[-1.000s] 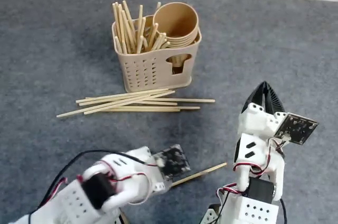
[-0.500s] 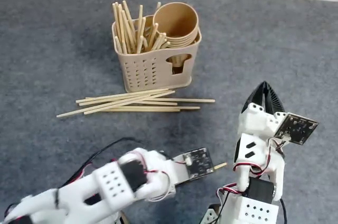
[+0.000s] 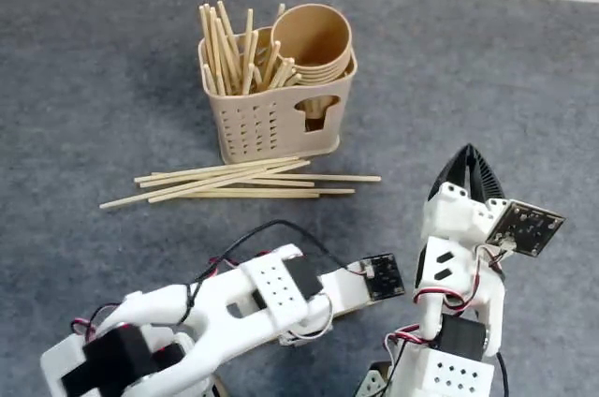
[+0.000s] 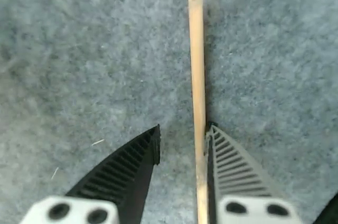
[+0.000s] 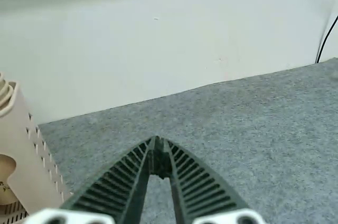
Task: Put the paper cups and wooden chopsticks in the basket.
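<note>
A single wooden chopstick (image 4: 196, 49) lies on the grey mat. My left gripper (image 4: 183, 129) is open low over it, and the stick runs between the jaws against the inner side of one finger (image 4: 227, 155). The beige basket (image 3: 276, 121) stands at the back, holding stacked paper cups (image 3: 314, 36) and several chopsticks (image 3: 234, 46). More chopsticks (image 3: 239, 182) lie in a pile on the mat just in front of it. My right gripper (image 3: 468, 168) is shut with nothing in it, raised to the right of the pile, and points past the basket (image 5: 21, 150).
The left arm (image 3: 271, 294) stretches across the front of the mat toward the right arm's base (image 3: 449, 322). Grey mat (image 3: 112, 88) lies to the basket's left and right. A white wall (image 5: 158, 34) bounds the far side.
The left arm has swung to the right along the front of the mat, and in the high view it now covers the loose chopstick. The right arm has stayed still.
</note>
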